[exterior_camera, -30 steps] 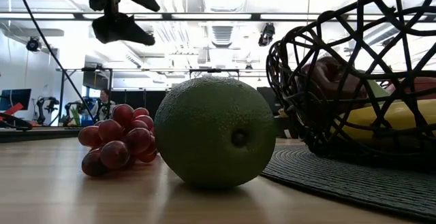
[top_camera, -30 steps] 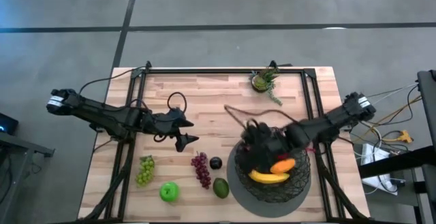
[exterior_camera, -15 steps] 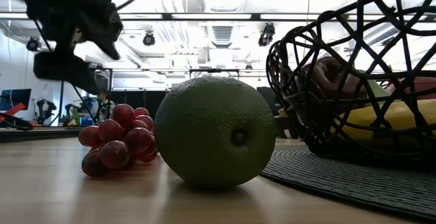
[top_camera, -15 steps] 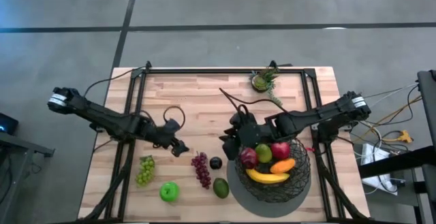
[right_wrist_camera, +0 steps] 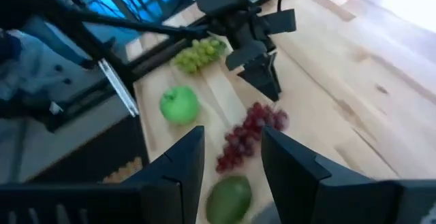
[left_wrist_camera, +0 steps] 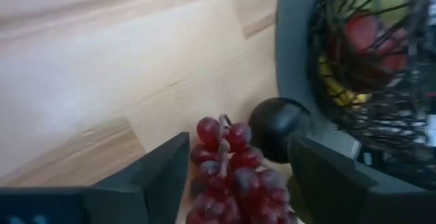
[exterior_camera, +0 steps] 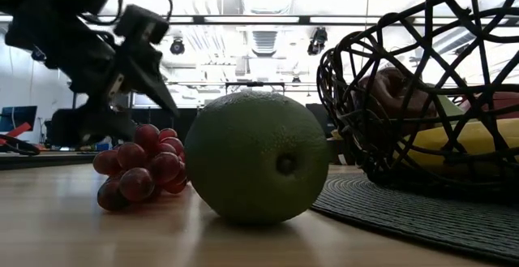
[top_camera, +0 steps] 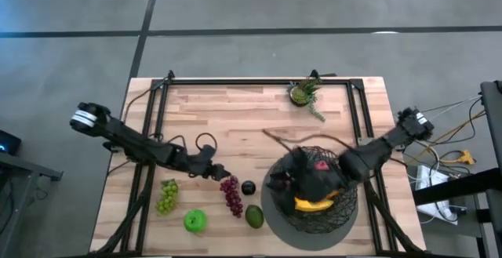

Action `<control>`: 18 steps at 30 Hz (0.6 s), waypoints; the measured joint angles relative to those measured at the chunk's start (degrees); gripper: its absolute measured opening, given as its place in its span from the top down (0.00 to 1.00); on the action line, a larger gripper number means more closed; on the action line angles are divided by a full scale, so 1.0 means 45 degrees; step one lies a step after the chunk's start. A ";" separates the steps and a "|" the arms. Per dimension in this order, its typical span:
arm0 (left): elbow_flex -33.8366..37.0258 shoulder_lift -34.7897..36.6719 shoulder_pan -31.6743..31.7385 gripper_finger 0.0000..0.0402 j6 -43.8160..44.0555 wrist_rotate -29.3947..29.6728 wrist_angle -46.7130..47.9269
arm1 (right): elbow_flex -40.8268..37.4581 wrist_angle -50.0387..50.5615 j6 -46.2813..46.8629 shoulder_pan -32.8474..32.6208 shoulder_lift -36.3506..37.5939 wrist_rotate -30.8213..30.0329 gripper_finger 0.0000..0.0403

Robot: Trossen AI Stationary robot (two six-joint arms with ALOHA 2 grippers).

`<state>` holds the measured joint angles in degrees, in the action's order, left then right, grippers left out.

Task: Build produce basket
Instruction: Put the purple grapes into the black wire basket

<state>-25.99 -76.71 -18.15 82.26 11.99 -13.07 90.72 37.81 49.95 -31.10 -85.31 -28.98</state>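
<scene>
My left gripper point(top_camera: 219, 172) point(left_wrist_camera: 240, 146) is open and low over the purple grapes point(left_wrist_camera: 230, 171) point(top_camera: 231, 194). Its fingers stand on either side of the bunch's top, and I see no touch. The grapes lie on the wood beside the dark plum point(top_camera: 248, 187) and the avocado point(top_camera: 254, 215) point(exterior_camera: 255, 157). My right gripper point(top_camera: 279, 181) point(right_wrist_camera: 233, 142) is open and holds nothing, hovering over the left rim of the woven basket point(top_camera: 337, 211) point(exterior_camera: 422, 80). A banana point(top_camera: 311, 205) and a red apple point(top_camera: 320, 165) lie in the basket. Green grapes point(top_camera: 167, 196) and a green apple point(top_camera: 194, 221) lie near the front left.
The basket stands on a round grey mat point(top_camera: 271, 211) point(exterior_camera: 422, 210) at the table's near right. A small potted plant point(top_camera: 304, 93) stands by the far edge. Bare wood lies across the table's middle and far left. Frame rails run along both sides.
My left gripper has dropped and moved toward the near edge, ending astride the purple grapes. My right arm swung out to the left of the basket, uncovering the fruit, then came back over the basket's left part. No fruit on the table has moved.
</scene>
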 joint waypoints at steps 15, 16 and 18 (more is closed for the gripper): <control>-0.1614 -0.2436 -0.0121 0.74 -0.0321 -0.0293 -0.0001 | -0.0010 0.1215 0.2751 -0.4989 -0.0199 -0.5873 0.67; -0.1677 -0.2447 -0.0126 0.77 -0.0493 -0.0401 0.0003 | -0.0010 0.1220 0.2772 -0.5146 -0.0236 -0.6322 0.67; -0.1728 -0.2296 -0.0145 0.85 -0.0880 -0.0558 0.0072 | -0.0010 0.1213 0.3038 -0.5383 -0.0314 -0.7142 0.67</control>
<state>-33.77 -87.05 -18.81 78.30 9.48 -12.75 90.67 43.27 63.62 -55.33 -86.72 -61.12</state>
